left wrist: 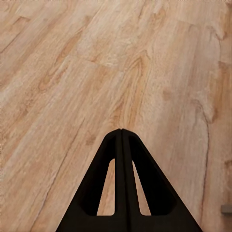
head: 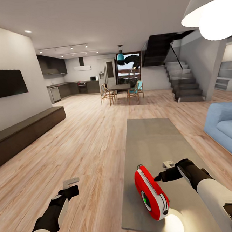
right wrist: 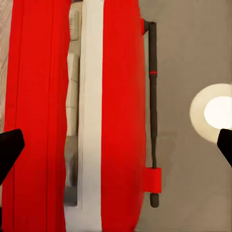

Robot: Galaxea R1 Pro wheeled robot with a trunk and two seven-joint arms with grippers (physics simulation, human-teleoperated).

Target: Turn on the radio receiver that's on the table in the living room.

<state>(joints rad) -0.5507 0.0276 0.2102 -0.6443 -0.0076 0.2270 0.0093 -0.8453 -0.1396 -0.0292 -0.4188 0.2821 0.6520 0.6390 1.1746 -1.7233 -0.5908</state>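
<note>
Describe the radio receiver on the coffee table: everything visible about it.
The radio receiver is a small, glossy red rounded box with a white band around its middle and a round dark dial with a green centre. A thin dark rod, clipped in red, runs along one edge in the right wrist view. It stands on the near end of the grey table, beside a bright lamp reflection. The right gripper, jaws spread wide, hovers just beside its top; no contact can be made out.
</note>
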